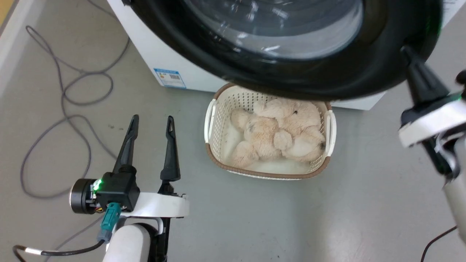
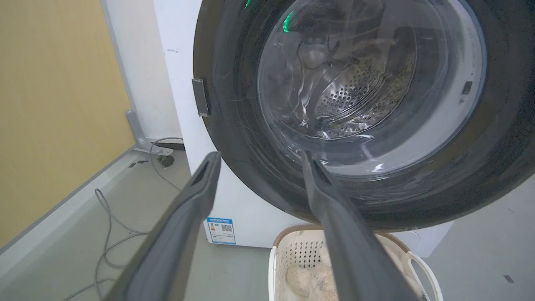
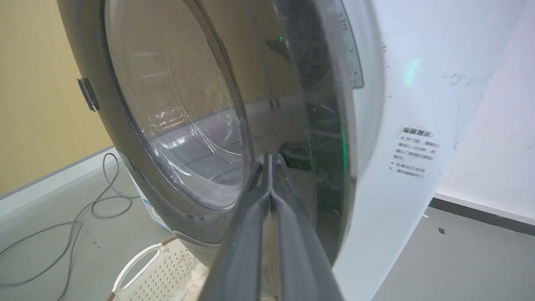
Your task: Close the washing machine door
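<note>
The washing machine door (image 1: 291, 80) stands ajar at 12 o'clock in the head view. Its black rim hangs out over the floor in front of the white washing machine (image 1: 153, 51) and overlaps the far end of a cream laundry basket (image 1: 213, 120) that holds a beige plush toy (image 1: 276, 134).

The right tool (image 3: 269, 158) has its two fingers pressed flat together and grips nothing. In its wrist view the joined tips sit at the glossy dark rim beside the glass bowl, apparently touching it, with their reflection meeting them there. In the head view this contact is at about 4 o'clock on the door's circle.

The left tool (image 1: 153, 118) hangs low at 8 o'clock, well apart from the door. Its fingers are spread wide and empty and point toward 12 o'clock, above the floor beside a loose grey cable (image 1: 65, 98).

In the left wrist view the door's face is turned nearly square to the camera, and the steel drum (image 2: 355, 92) shows through the glass. A small latch tab (image 2: 201, 97) sits at 9 o'clock on the rim. That marks the free edge, so the hinge is probably at 3 o'clock.

The right arm is clearly the nearer one, and the step in hand looks like a push on the rim. From the right tool the machine's front lies toward 12 o'clock, beyond the door, so the push goes that way. Because the contact is close to the likely hinge side, the leverage may be poor and the closed tips could skid on the smooth rim.
</note>
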Controlling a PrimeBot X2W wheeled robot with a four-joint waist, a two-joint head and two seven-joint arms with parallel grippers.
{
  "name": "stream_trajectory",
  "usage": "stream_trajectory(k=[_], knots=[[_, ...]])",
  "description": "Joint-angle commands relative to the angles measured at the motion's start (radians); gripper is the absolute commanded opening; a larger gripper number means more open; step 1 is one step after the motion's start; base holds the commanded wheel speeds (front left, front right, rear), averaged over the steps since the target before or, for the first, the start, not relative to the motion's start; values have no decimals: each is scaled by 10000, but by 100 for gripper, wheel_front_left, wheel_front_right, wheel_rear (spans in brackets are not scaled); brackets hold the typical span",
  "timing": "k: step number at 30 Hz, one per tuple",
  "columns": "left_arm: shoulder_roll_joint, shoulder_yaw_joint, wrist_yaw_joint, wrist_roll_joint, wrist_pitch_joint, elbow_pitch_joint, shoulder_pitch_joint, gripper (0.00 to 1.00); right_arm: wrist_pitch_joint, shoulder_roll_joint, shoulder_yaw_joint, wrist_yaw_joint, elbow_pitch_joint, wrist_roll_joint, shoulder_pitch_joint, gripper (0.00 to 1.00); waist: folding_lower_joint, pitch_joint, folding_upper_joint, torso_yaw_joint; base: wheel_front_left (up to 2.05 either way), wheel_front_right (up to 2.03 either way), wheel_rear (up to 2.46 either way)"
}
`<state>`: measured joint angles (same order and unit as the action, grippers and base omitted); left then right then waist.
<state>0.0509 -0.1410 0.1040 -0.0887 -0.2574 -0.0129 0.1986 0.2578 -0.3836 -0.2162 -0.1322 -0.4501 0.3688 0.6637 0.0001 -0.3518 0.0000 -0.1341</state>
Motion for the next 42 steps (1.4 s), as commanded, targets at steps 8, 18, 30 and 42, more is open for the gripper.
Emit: stream_trajectory(k=[8, 18, 30, 42], knots=[[-5, -166, 244, -177, -43, -87, 364, 100, 40, -302, 307, 15, -1395, 159, 1601, 0, -1, -412, 0, -288, 0, 0, 0], [-6, -232, 351, -236, -43, -126, 514, 100, 40, -202, 790, 15, -2725, -257, 2835, 0, -1, -651, 0, -429, 0, 0, 0], [-6, -20, 463, -157, -44, 192, 189, 100, 40, 387, 1737, 15, -1993, -1159, 2085, 0, -1, 138, 0, -158, 0, 0, 0], [-6, 567, 315, 195, -44, 501, -488, 100, 40, 1665, 3035, 15, 2310, -2580, -670, 0, -1, 1599, 0, 529, 0, 0, 0]])
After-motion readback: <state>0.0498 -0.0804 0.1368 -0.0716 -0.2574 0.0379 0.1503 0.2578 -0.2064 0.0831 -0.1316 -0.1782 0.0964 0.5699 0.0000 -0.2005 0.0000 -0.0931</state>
